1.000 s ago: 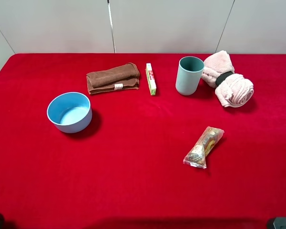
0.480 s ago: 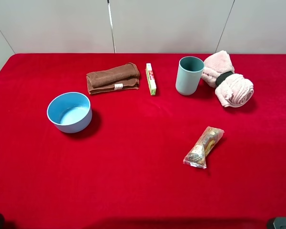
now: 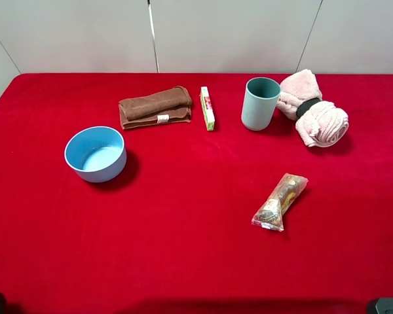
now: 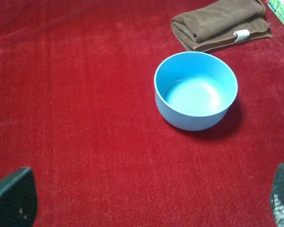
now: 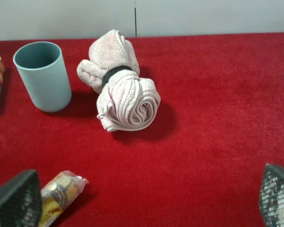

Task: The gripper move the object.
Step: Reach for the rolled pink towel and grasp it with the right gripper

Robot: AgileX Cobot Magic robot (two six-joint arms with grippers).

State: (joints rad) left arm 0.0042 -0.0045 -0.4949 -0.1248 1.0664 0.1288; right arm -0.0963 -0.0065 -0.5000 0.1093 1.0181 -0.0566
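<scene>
Rolled towel (image 3: 316,112) just beside cup (image 3: 259,106); snack packet (image 3: 280,201) apart.

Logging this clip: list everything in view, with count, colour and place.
tablecloth: one, red, covers the table
bowl: one, light blue, left side, empty
folded towel: one, brown, behind the bowl
small box: one, white, green and red, just right of the folded towel
cup: one, teal, upright, back right
rolled towel: one, pink with black band, right of the cup
snack packet: one, clear wrapper, front right
left gripper: one, black, open, near the bowl
right gripper: one, black, open, near the snack packet
</scene>
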